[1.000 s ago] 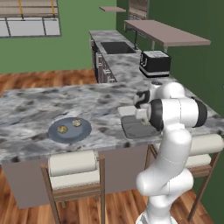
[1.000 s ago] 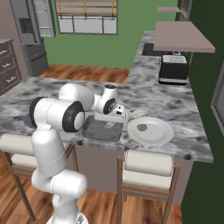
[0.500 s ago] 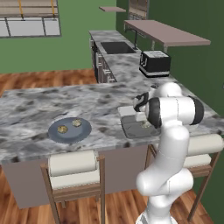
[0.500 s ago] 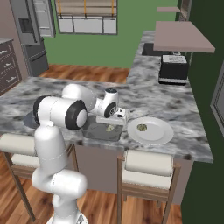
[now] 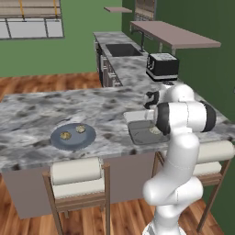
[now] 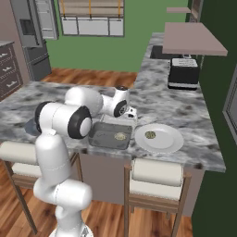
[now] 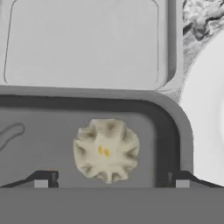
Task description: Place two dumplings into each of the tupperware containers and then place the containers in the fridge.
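Pincer spread wide, nothing held, I read. Pleated tan dumpling lies in shallow grey translucent tub; second tub beyond it bare. Remaining dumplings, fridge step pending.

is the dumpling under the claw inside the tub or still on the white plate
Inside the tub. In the hand view the dumpling lies on the floor of the grey tub, its rim curving around it; the white plate sits beside that rim.

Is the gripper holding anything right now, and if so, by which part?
Nothing is held. The gripper is open above the container, its fingertips standing apart on either side of the dumpling, which lies free on the container floor.
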